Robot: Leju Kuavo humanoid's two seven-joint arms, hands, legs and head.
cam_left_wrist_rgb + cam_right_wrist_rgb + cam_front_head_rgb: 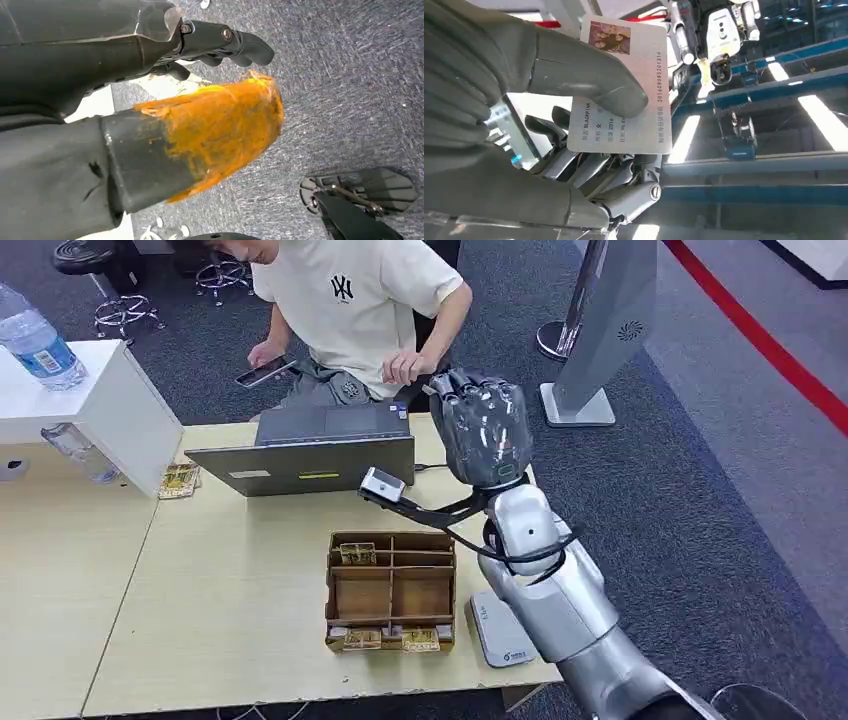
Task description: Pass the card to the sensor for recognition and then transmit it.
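My right hand point(483, 425) is raised above the table's far right corner, back of the hand toward me, close to the seated person point(350, 310). In the right wrist view the thumb point(589, 75) presses a white ID card point(646, 55), printed with a small photo and text, against the fingers point(594, 167). A flat grey-white card sensor point(498, 632) lies on the table near its front right edge, below my right forearm. My left hand point(150, 100) hangs over the carpet, its orange-taped thumb point(220, 130) apart from the dark fingers point(225, 42), with nothing held.
A wooden divided box point(392, 590) with a few gold cards sits left of the sensor. An open laptop point(310, 455) stands at the table's point(230, 620) far edge. The person holds a phone point(265, 370). A water bottle point(38, 340) stands on a white box point(100, 405) at the left.
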